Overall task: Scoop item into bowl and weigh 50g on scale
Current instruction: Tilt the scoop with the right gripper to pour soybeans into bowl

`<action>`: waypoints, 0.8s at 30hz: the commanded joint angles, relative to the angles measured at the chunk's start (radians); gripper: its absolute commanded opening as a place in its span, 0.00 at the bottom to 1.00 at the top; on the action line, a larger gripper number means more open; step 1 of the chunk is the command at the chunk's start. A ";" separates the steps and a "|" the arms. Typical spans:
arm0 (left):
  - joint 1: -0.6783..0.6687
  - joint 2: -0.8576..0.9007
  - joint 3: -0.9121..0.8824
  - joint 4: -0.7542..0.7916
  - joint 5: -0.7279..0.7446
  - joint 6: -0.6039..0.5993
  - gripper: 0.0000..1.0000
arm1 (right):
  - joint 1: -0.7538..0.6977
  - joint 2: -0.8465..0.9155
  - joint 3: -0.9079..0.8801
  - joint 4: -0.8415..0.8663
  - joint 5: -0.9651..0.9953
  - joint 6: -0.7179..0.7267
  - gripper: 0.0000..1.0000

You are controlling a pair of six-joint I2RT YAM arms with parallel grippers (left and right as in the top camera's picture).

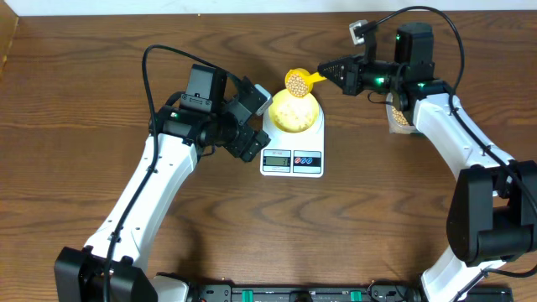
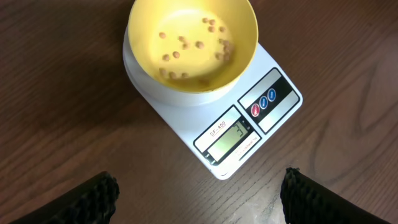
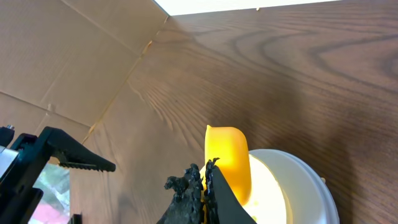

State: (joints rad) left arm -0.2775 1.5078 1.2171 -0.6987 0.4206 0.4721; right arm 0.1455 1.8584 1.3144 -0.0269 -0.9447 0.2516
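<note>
Tan beans [image 1: 295, 83] in scoop [image 1: 313, 79] above bowl [image 1: 294, 114]

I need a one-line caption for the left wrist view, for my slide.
Pale yellow bowl holding a few beans sits on the white scale, seen between the open left jaws.

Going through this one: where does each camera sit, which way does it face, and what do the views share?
Overhead: fixed above the table, looking straight down at the scale, bowl and scoop; the left gripper, right gripper and both arms show.
Left wrist: on the left arm, looking down onto bowl and scale display; its open fingertips at the bottom edge.
Right wrist: on the right arm, looking along its fingers, shut on the scoop, across the table.
Shared: all three show the bowl.
</note>
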 commanded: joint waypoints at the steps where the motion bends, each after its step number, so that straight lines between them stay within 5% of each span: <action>1: 0.004 -0.004 -0.011 0.000 0.013 0.006 0.86 | 0.007 0.010 -0.002 0.000 -0.002 -0.033 0.01; 24: 0.004 -0.004 -0.011 0.000 0.013 0.006 0.86 | 0.011 0.010 -0.002 -0.021 0.057 -0.113 0.01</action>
State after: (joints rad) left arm -0.2775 1.5078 1.2171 -0.6987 0.4206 0.4717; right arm 0.1455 1.8584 1.3144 -0.0433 -0.8993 0.1722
